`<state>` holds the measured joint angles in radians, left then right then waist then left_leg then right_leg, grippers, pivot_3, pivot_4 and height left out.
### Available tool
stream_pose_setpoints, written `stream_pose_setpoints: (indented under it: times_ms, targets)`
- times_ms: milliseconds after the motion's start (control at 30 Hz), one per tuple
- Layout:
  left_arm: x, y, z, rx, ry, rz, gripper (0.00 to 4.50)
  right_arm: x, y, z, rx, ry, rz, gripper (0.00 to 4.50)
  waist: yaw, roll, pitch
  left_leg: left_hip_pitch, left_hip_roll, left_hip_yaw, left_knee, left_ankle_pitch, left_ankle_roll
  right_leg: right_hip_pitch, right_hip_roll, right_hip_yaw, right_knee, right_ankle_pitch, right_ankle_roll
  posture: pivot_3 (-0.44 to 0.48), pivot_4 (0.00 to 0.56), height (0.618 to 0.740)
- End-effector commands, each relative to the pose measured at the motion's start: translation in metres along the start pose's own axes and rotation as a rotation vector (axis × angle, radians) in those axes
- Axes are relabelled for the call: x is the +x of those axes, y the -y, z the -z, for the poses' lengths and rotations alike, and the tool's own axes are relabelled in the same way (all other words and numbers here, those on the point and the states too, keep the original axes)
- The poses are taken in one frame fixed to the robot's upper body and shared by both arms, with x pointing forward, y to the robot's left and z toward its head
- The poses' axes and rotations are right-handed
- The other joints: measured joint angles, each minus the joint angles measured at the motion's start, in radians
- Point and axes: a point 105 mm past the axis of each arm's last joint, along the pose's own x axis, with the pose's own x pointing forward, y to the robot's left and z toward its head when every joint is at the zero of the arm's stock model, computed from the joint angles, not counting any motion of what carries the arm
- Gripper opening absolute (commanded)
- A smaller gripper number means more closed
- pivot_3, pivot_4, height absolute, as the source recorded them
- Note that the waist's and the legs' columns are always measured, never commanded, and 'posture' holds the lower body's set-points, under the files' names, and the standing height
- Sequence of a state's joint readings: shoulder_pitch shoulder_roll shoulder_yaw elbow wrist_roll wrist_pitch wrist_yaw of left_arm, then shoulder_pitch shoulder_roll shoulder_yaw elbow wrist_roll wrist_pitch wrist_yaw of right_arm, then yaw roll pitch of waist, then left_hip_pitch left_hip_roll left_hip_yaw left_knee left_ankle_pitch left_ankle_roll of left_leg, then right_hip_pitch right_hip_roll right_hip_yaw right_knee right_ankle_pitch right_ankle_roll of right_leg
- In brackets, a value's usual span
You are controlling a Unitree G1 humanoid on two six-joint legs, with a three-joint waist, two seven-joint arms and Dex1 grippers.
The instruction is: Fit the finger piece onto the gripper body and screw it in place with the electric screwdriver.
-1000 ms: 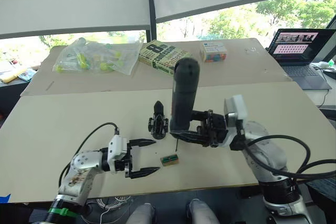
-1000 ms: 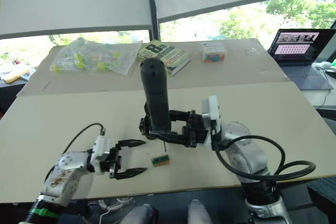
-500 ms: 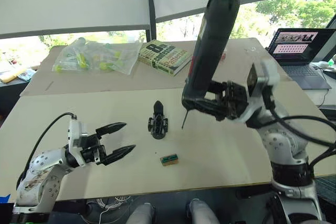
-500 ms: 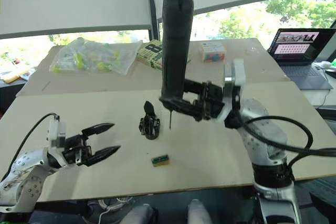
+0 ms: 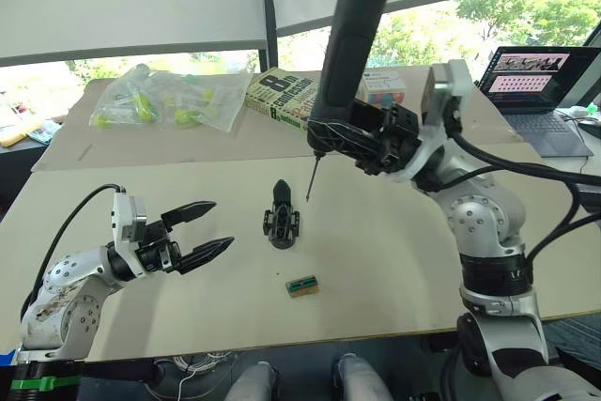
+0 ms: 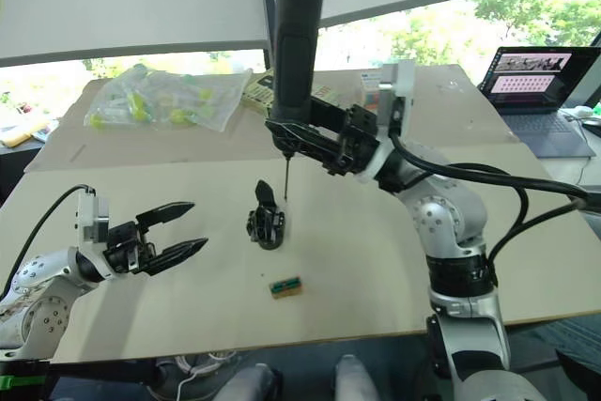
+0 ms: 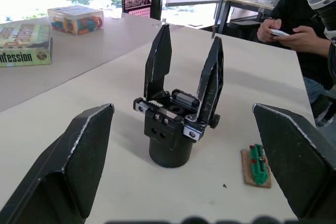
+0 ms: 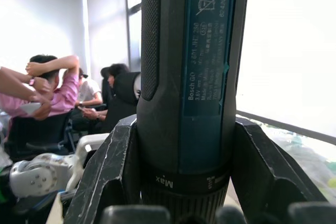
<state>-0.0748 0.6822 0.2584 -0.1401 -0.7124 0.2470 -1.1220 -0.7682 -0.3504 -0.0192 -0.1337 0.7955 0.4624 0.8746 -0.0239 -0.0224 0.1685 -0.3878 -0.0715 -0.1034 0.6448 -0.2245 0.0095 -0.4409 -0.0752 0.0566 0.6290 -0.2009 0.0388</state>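
Observation:
The gripper body (image 5: pixel 282 217) stands upright mid-table, a black block on a round base (image 7: pixel 169 150). Two black tapered pieces rise from its top; which of them is the finger piece I cannot tell. My right gripper (image 5: pixel 331 134) is shut on the lower end of the electric screwdriver (image 5: pixel 355 35), held nearly vertical and high above the table. Its thin bit (image 5: pixel 310 185) points down just right of the body, clear of it. My left gripper (image 5: pixel 221 223) hovers open to the left of the body, fingers (image 7: pixel 79 150) spread wide and aimed at it.
A small green terminal block on a brown board (image 5: pixel 302 284) lies in front of the body. At the back are a book (image 5: pixel 286 99), a plastic bag of yellow-green parts (image 5: pixel 169 100) and a box (image 5: pixel 383 89). A laptop (image 5: pixel 540 82) sits far right. A person's hands (image 7: pixel 294 32) show beyond the table.
The right arm has lifted the screwdriver higher above the table, its bit now beside the body. The left gripper has drawn back leftward, still open.

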Motion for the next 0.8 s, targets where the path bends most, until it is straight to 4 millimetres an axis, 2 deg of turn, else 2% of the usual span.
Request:
stream_pose_setpoints:
  times_ms: [33,433,800]
  targets:
    - [0.001,0.0,-0.005,0.019,0.009,0.005,4.5,0.014,-0.007,-0.014,-0.044,0.04,-0.045,1.95,-0.001,0.0,0.0,0.0,0.0,0.0,0.0,0.0,0.0,0.0,0.0,0.0,0.0,0.0,0.0,0.0,0.15,0.74]
    - [0.012,0.004,0.017,0.001,-0.068,0.008,4.5,0.037,-0.022,0.007,-0.019,0.029,-0.116,1.95,-0.003,0.0,0.0,0.0,0.0,0.0,0.0,0.0,0.0,0.0,0.0,0.0,0.0,0.0,0.0,0.0,0.15,0.74]
    - [0.021,0.01,0.023,0.002,-0.048,-0.007,4.5,0.048,-0.019,0.025,-0.033,0.012,-0.111,1.95,-0.016,0.0,0.0,0.0,0.0,0.0,0.0,0.0,0.0,0.0,0.0,-0.001,0.0,0.0,0.0,0.0,0.15,0.74]
